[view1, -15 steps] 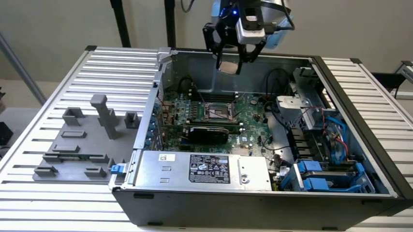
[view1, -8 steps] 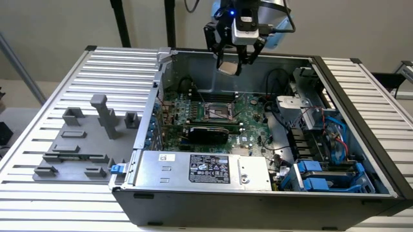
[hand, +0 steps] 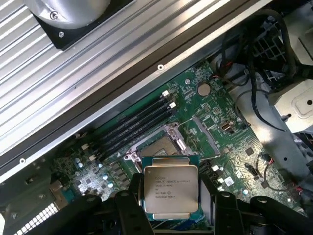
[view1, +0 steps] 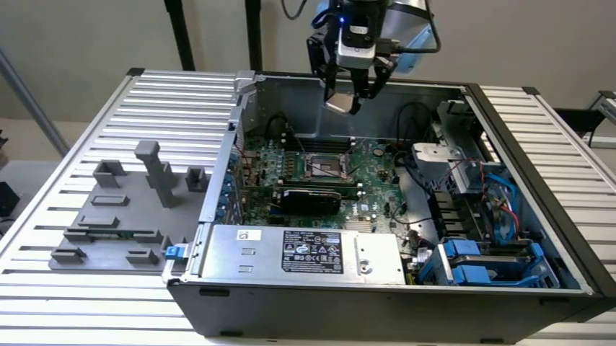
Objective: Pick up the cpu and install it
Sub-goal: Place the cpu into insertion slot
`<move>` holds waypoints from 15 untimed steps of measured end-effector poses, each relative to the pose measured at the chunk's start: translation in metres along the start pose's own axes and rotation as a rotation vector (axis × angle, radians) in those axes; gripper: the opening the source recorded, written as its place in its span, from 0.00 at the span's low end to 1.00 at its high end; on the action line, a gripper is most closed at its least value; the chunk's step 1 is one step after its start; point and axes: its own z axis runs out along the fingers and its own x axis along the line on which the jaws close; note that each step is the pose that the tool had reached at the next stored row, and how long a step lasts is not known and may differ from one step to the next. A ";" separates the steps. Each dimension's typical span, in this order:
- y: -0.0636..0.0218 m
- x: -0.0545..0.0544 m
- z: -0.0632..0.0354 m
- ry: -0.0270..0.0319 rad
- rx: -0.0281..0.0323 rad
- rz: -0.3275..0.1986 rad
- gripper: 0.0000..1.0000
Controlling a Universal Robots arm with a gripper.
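Nearest in the exterior view, a slatted metal table (view1: 77, 310) carries an open computer case (view1: 385, 310). A silver power supply (view1: 298, 252) lies along the case's near edge, and blue drive caddies (view1: 481, 263) sit in the near corner at the exterior view's right. On the table at the exterior view's left, outside the case, stands a cluster of grey plastic blocks (view1: 125, 209). Farther in, the green motherboard (view1: 371, 162) lies flat on the case floor, with its dark metal-framed socket (view1: 325, 167) near the middle. Farthest off, the gripper (view1: 348, 95) hangs above the far part of the case, well clear of the board. Its jaws stand partly apart, closed on two opposite edges of the cpu (view1: 341, 107). The wrist view shows the cpu (hand: 171, 190) with its printed silver plate facing the camera between the black fingers (hand: 128, 208), and the socket (hand: 161, 147) on the board beyond it.
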 end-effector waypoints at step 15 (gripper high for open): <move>-0.0001 0.000 0.0033 -0.0097 -0.0034 0.273 0.55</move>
